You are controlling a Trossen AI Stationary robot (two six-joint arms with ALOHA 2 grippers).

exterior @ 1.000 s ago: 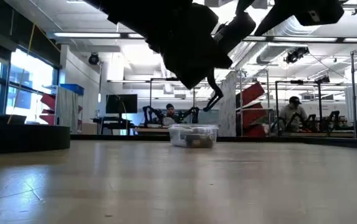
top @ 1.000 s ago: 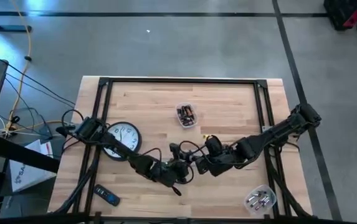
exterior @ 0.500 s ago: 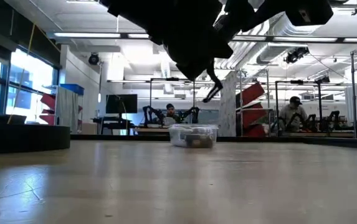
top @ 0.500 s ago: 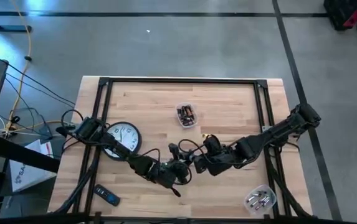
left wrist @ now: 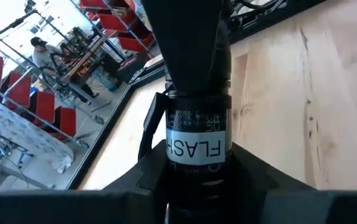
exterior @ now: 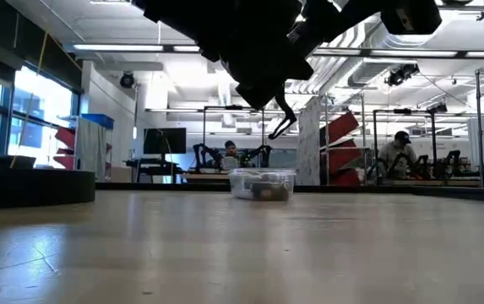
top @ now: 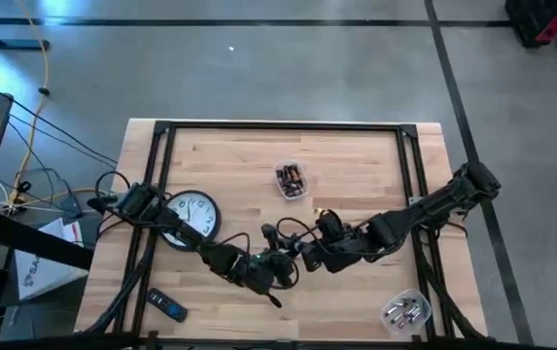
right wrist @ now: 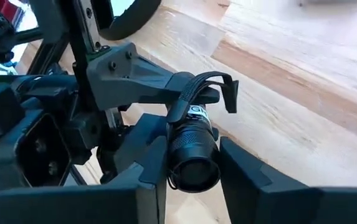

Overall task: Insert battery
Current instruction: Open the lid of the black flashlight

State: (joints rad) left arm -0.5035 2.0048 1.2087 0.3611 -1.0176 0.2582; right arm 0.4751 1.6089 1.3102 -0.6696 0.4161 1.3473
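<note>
A black flashlight (left wrist: 195, 134) with a white "FLASH" label is held in the air over the table's near middle, between my two grippers. My left gripper (left wrist: 197, 182) is shut on its body. My right gripper (right wrist: 194, 182) meets it from the other side, closed around its round end (right wrist: 194, 171). A black wrist strap (right wrist: 206, 87) loops off the flashlight and hangs below it in the low view (exterior: 282, 122). Batteries lie in a clear tub (top: 291, 180) at the far middle, resting on the table. No battery is in either gripper. My left gripper pinches the flashlight's body just behind the label (left wrist: 194, 177) between its two fingers, which lie along it. The flashlight is clear of the table. My right gripper has the flashlight's round end (right wrist: 184, 155) between its two fingers (right wrist: 150, 180), coming at it end-on from the table's right; that end faces the wrist camera.
A round wall clock (top: 189, 216) lies flat at the left under the left arm. A dark remote (top: 169, 307) lies near the front left corner. A second clear tub (top: 406, 310) holding batteries stands at the near right. Bare wood lies beyond the tubs.
In the low view both grippers and the flashlight have risen a little, and the hanging strap has swung slightly sideways. The high view shows the arms staying in almost the same place.
</note>
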